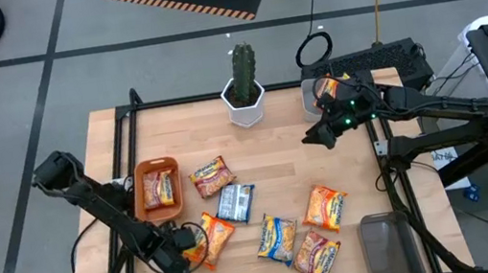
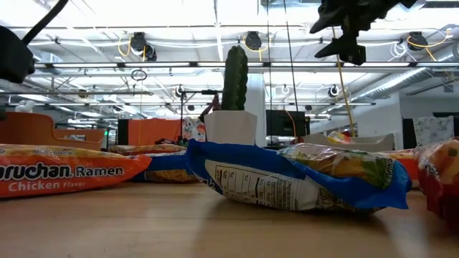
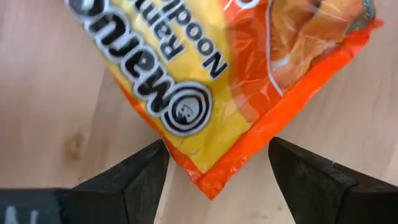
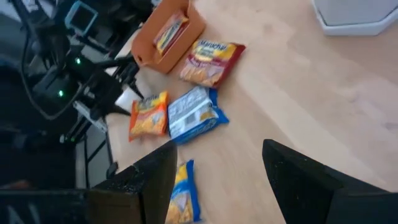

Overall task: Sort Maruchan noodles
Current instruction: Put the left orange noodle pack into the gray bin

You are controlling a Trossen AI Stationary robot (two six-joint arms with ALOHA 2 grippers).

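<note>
Left tool (image 1: 187, 253): low at the near-left of the tabletop (image 1: 298, 172), fingers spread wide, straddling a corner of an orange-yellow packet (image 1: 213, 238) without pinching it. Orange bin (image 1: 145, 205): just beyond, one packet (image 1: 161, 188) already inside. Loose noodles, left to right: red-orange packet (image 1: 212, 176), blue packet lying back-up (image 1: 236, 203), blue-and-yellow packet (image 1: 277, 238), two more orange ones (image 1: 325, 208) (image 1: 316, 254) near-right. Cactus pot (image 1: 245, 102): far centre. Grey bin (image 1: 389, 241): near-right corner. Right tool (image 1: 314, 137): raised over the far-right, fingers apart, holding nothing. Risk: closing on so little glossy film, the corner may squirt out, or the packet may swing and drop short of the bin.
</note>
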